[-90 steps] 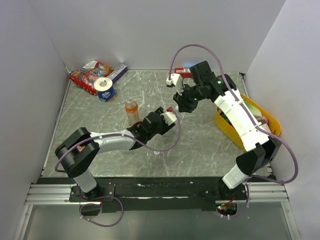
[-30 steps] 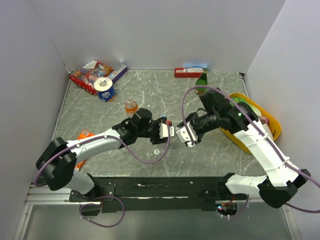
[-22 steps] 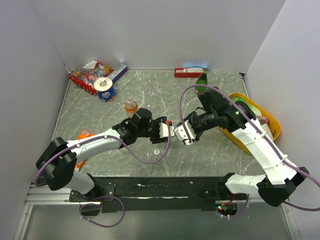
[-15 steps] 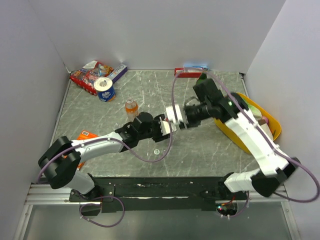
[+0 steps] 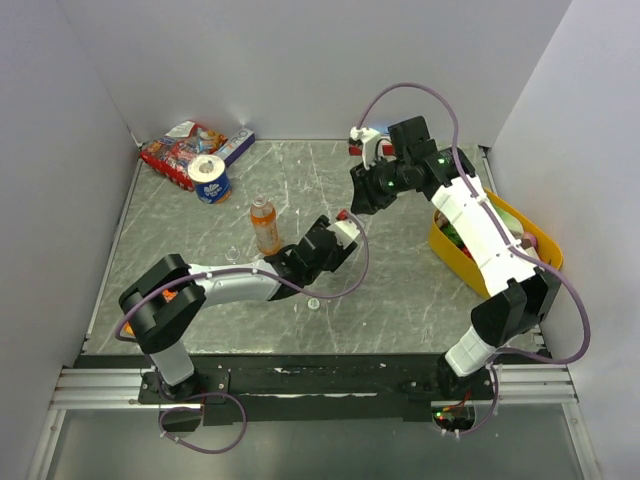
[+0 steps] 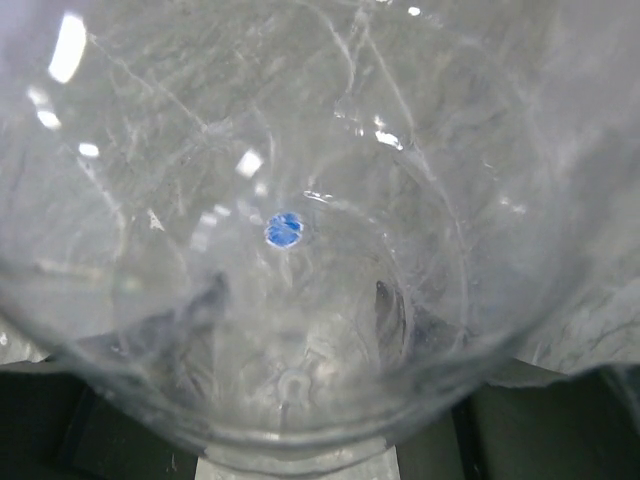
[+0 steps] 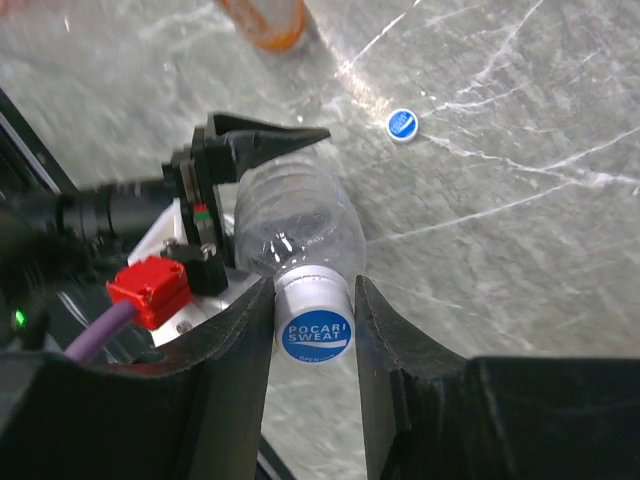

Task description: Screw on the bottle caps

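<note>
A clear empty bottle (image 7: 300,225) is held off the table, my left gripper (image 5: 338,228) shut on its body. Through its wall the left wrist view shows the table and a blue cap (image 6: 284,230). The bottle's neck carries a white bottle cap with a blue top (image 7: 314,325). My right gripper (image 7: 314,300) is shut on this cap, one finger on each side. In the top view the right gripper (image 5: 358,203) meets the left one above the middle of the table. The orange drink bottle (image 5: 264,225) stands upright to their left. A loose blue cap (image 7: 402,124) lies on the table.
A yellow bin (image 5: 500,262) sits at the right edge beside the right arm. A blue-and-white roll (image 5: 210,178) and snack packets (image 5: 180,148) lie at the back left. Another small cap (image 5: 313,303) lies near the front. A red box (image 5: 356,146) is at the back wall.
Both grippers have stayed above the middle of the table. The right arm has swung round behind the left gripper, hiding the green bottle at the back.
</note>
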